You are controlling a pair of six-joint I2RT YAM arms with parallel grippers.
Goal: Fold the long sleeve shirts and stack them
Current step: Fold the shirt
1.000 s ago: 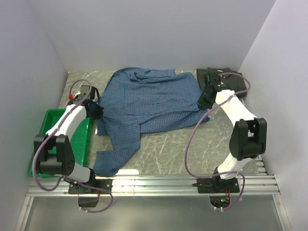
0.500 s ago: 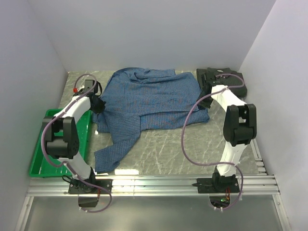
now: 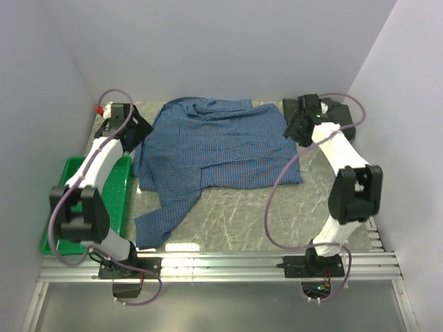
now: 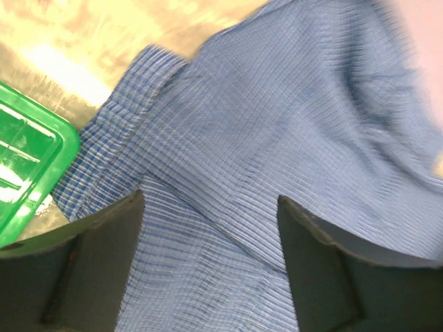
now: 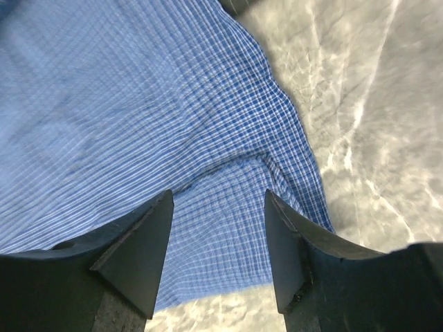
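Left pincer (image 4: 210,207): fingers apart, empty, pulled back from the left edge of the blue shirt (image 3: 214,149) toward the far corner of the desk (image 3: 235,214)
Right pincer (image 5: 218,200): apart, empty, moved up beside the right edge of the blue shirt
Blue shirt: spread mid-desk, one sleeve trailing near-left
Dark shirt (image 3: 345,119): far-right corner
Meaning: spreading looks done, folding not begun

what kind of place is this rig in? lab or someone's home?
Probably a lab robot cell, not a home: plain white walls box in a marble-look table, the left arm and right arm are bolted to an aluminium rail, and a shirt lies spread out.
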